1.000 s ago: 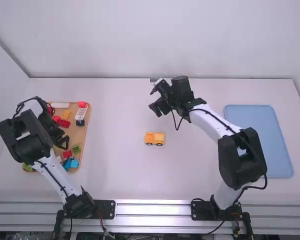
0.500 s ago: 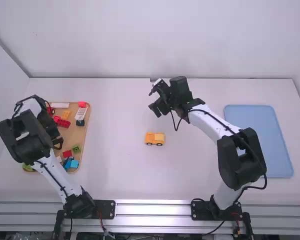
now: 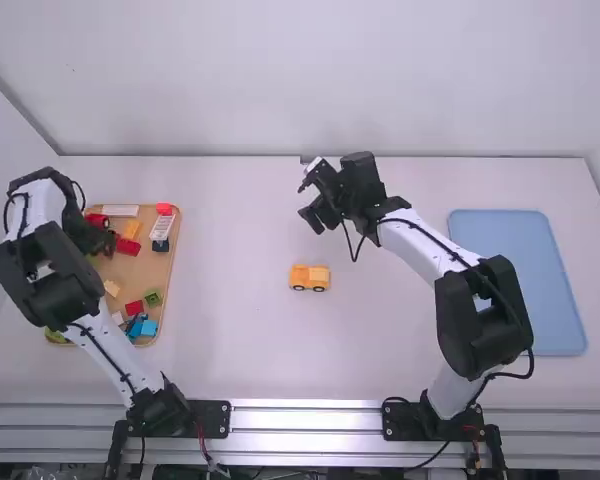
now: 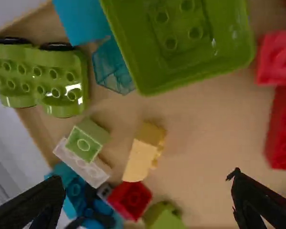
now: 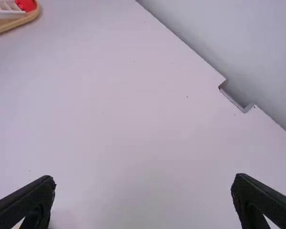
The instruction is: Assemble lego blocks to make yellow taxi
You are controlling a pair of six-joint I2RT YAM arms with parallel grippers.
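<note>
Now, coming move likely turns on pale yellow block (image 4: 138, 160): in tray (image 3: 152, 272), around 6 o'clock from left gripper (image 4: 148, 179) in high view, long axis nearer square to closing line than along it. Left fingers spread, nothing between. Yellow vehicle (image 3: 310, 277) on table (image 3: 240, 340), 6 o'clock of right gripper (image 5: 144, 179), nearer arm; its fingers apart, empty. Left fingertips hard to make out from above; red brick (image 4: 283, 129) cut off at left wrist view's edge.
</note>
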